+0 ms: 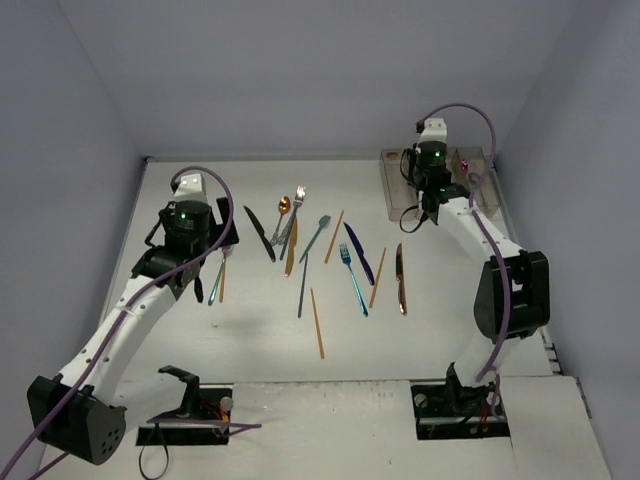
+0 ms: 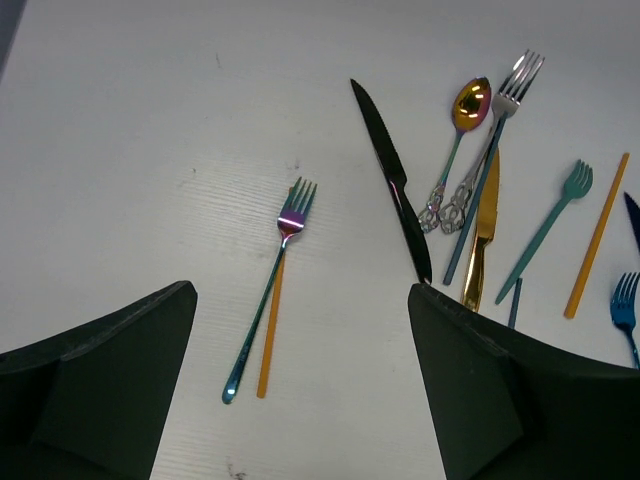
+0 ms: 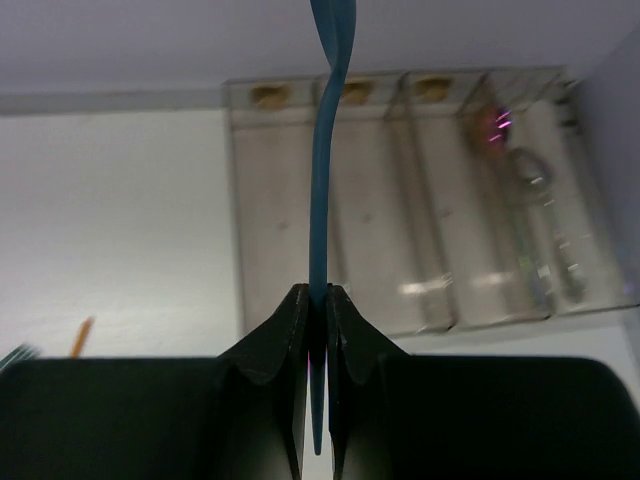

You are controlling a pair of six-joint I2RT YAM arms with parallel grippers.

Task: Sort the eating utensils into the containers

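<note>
The blue utensil (image 3: 320,200) runs off the top of the right wrist view, so its head is cut off and I cannot tell if it is a fork, spoon or knife. The right claw (image 3: 318,300) is clamped on its shank, jaws nearly meeting, and the thin tail end pokes out below them. From above, the right arm covers part of the bins (image 3: 238,250), and the held piece cannot be picked out there. The bins lie beyond the claw at the table's far right corner, four compartments side by side. The rightmost holds blurred silvery pieces with a purple glint near its far end, but their kinds are unreadable. The blue utensil lines up with the wall between the two left compartments, and I cannot tell which one it is over. The left claw (image 2: 300,295) is spread wide with nothing in it. It hangs over an iridescent fork (image 2: 272,290) and a chopstick (image 2: 268,335), which lie touching on the table (image 2: 120,150). Its right finger (image 2: 500,390) hides the near end of a teal handle (image 2: 514,300). A blue fork (image 2: 625,300) is cut off at the edge.
</note>
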